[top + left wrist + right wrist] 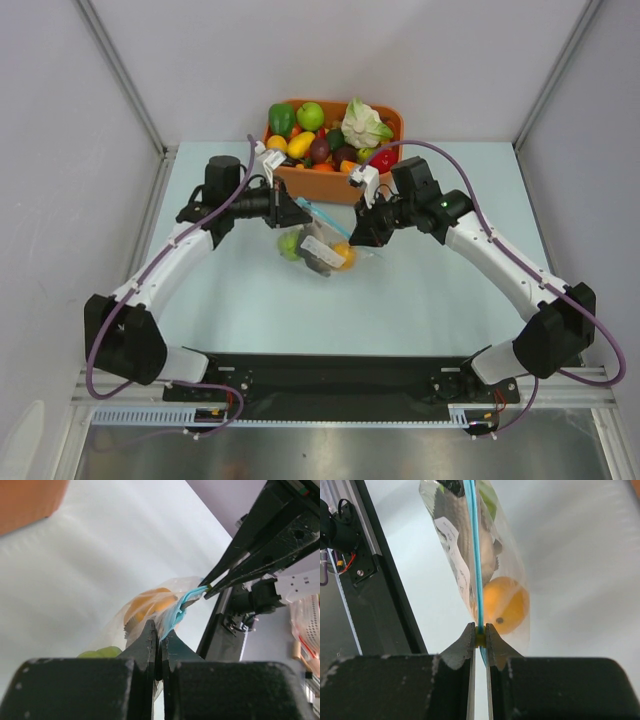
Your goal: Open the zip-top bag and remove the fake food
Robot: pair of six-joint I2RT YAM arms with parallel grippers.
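On the left, the left gripper (160, 630) is clamped tight on the plastic beside one end of the light-blue zip strip (179, 608) of the clear bag (320, 247), its two fingers pressed together with the plastic between them. The bag stretches between the two arms over the middle of the pale table (250, 300), just in front of the orange tub (322, 186) of toy fruit and vegetables at the back. The strip runs as a taut line from one gripper to the other, and the rest of the bag hangs below it. Whether the bottom of the bag touches the table cannot be told. The zip looks closed along the length that shows. Inside the bag, a lime-green fruit (289, 245) sits towards the left, a grey fish (320, 256) with a white label lies in the middle, and an orange fruit (505, 605) rests towards the right, close to the strip. On the right, the right gripper (480, 631) pinches the other end of the same strip, its fingertips almost meeting around the thin blue edge
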